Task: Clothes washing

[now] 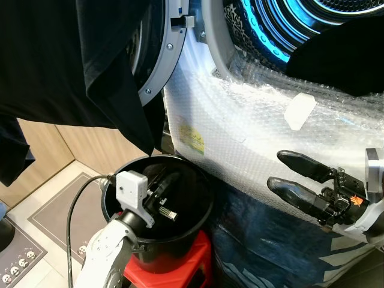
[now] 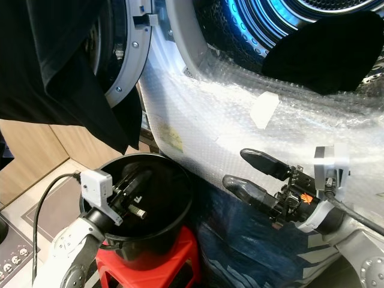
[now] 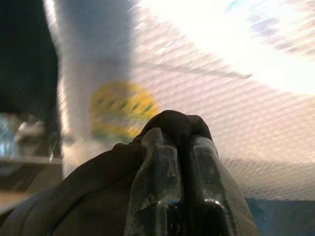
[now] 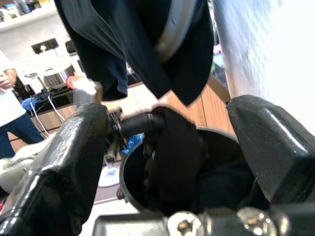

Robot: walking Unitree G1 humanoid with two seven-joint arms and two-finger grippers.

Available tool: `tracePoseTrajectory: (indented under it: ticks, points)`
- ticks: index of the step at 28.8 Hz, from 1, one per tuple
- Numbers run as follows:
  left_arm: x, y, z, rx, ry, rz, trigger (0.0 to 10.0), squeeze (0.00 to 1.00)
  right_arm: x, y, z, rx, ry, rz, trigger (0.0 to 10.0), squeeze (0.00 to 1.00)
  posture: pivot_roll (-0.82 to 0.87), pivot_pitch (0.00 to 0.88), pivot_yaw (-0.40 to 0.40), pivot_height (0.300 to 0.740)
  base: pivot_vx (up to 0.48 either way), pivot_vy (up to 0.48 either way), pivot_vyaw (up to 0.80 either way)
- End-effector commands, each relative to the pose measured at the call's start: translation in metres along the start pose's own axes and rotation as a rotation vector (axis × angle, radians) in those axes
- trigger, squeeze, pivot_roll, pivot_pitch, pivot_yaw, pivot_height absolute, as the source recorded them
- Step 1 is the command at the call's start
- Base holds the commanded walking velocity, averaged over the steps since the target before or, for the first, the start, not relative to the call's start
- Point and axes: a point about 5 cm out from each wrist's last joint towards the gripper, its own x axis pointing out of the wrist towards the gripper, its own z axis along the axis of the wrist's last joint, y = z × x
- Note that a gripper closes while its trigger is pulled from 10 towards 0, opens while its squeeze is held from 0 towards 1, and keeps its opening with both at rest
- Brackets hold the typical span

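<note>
We note the left gripper [image 1: 161, 201] held level above the round black plastic bucket [image 1: 201, 207] on the red plastic stool [image 1: 198, 264]. In the left wrist view its fingers [image 3: 157, 182] are clenched on a fold of dark cloth [image 3: 98, 191]. The right gripper [image 2: 246, 171] hangs with fingers spread, grasping nothing, just beside the bubble-wrapped white washing machine [image 1: 252, 138]. A black garment [image 1: 66, 60] drapes over the open round door [image 1: 157, 66]; another dark garment [image 2: 327, 51] lies at the blue-lit drum [image 1: 282, 27] mouth. We judge loading partly done: the bucket still holds laundry to transfer, and the door remains to be shut.
</note>
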Motion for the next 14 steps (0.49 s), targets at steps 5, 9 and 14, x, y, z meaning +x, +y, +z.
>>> tracePoseTrajectory:
  ticks: [5, 9, 14]
  points:
    - [0.022, -0.014, 0.029, 0.014, -0.144, -0.094, 10.0, 0.0, -0.004, -0.005, -0.018, 0.027, 0.027, -0.034, 10.0, 0.0, -0.11, 0.049, 0.016, 0.74, 0.0, 0.0, 0.0]
    - [0.032, -0.018, 0.04, 0.009, -0.191, -0.112, 10.0, 0.0, -0.006, -0.007, -0.03, 0.029, 0.063, -0.064, 10.0, 0.0, -0.12, 0.052, 0.025, 0.74, 0.0, 0.0, 0.0]
    - [0.047, -0.021, 0.057, -0.012, -0.262, -0.118, 10.0, 0.0, -0.002, -0.01, -0.049, 0.029, 0.129, -0.138, 10.0, 0.0, -0.12, 0.053, 0.034, 0.74, 0.0, 0.0, 0.0]
